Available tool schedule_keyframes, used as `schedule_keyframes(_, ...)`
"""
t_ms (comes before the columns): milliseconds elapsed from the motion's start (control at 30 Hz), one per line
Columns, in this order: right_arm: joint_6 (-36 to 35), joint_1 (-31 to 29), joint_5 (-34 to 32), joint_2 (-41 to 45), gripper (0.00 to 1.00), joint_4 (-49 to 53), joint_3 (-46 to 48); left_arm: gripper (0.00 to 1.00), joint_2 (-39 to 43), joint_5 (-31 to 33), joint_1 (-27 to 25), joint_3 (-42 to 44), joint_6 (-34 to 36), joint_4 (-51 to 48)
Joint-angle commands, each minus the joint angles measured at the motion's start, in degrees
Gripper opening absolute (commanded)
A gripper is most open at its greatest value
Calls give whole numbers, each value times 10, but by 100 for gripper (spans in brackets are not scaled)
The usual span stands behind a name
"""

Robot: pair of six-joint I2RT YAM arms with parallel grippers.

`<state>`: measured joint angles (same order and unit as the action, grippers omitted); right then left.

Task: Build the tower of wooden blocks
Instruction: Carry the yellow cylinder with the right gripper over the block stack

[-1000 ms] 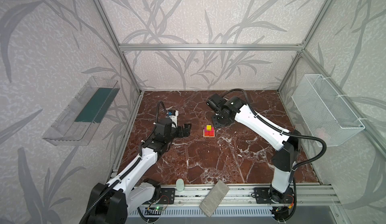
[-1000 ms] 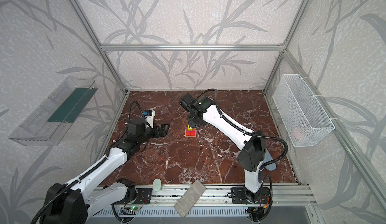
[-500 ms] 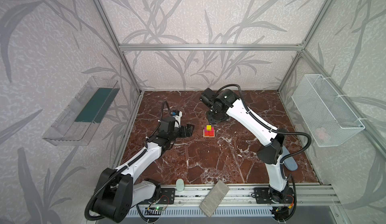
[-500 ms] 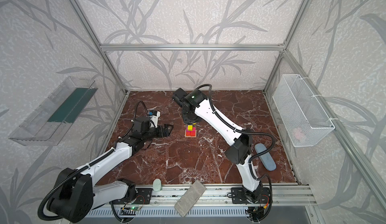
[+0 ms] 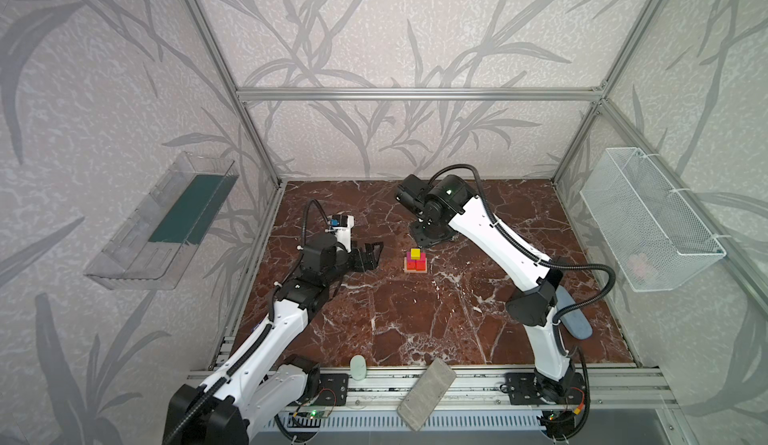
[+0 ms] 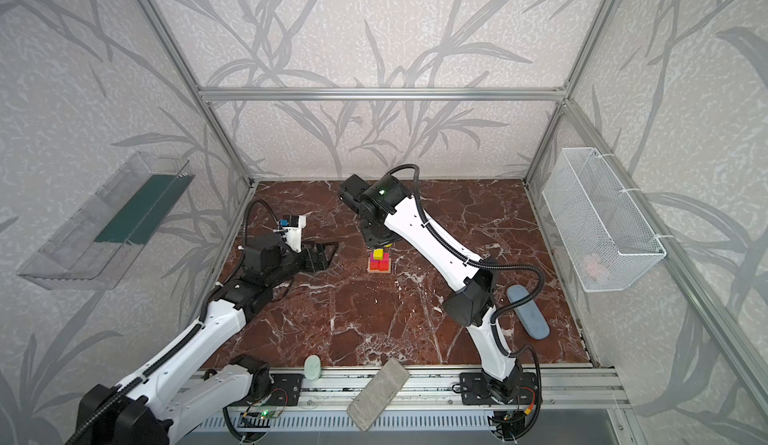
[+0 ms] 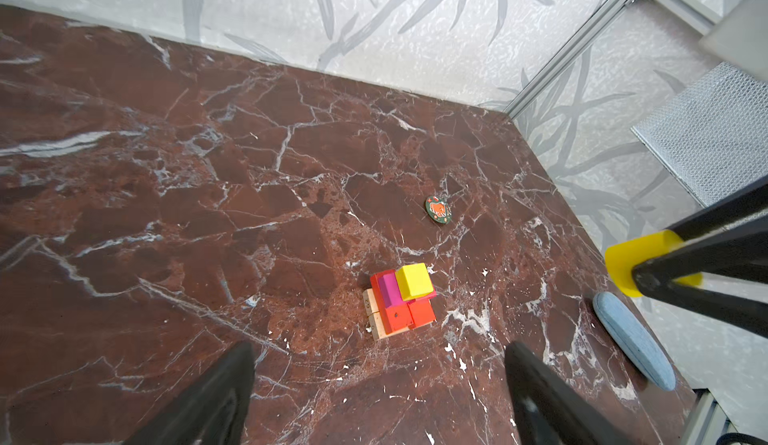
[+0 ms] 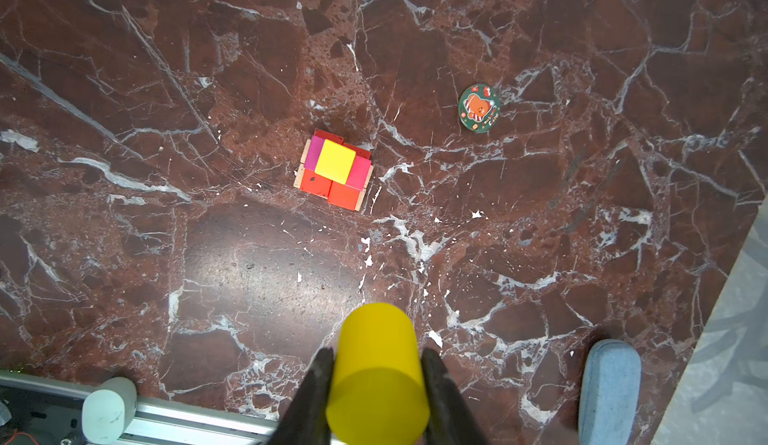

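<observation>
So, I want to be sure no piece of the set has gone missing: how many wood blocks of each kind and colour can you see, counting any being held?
tan bars: 2
red flat blocks: 2
magenta cubes: 2
yellow cube: 1
yellow cylinder, held in the right hand: 1
Total: 8

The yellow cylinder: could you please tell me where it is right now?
The yellow cylinder is clamped in the right hand, aloft over the marble; in both top views that hand sits just behind the tower.
</observation>
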<state>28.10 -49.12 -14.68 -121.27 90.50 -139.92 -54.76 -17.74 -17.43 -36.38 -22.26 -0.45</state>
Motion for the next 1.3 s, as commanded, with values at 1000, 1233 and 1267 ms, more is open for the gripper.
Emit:
schedule_keyframes(1000, -113, 69, 79, -3, 0, -122, 55, 92, 178, 77, 2, -5, -3, -108)
schedule_keyframes(1233, -124, 82, 82, -36, 0, -122, 42, 92, 182, 90, 2, -10, 3, -115)
schedule_keyframes(1267, -124, 81, 84, -41, 0, -122, 39, 92, 181, 91, 2, -11, 4, -116)
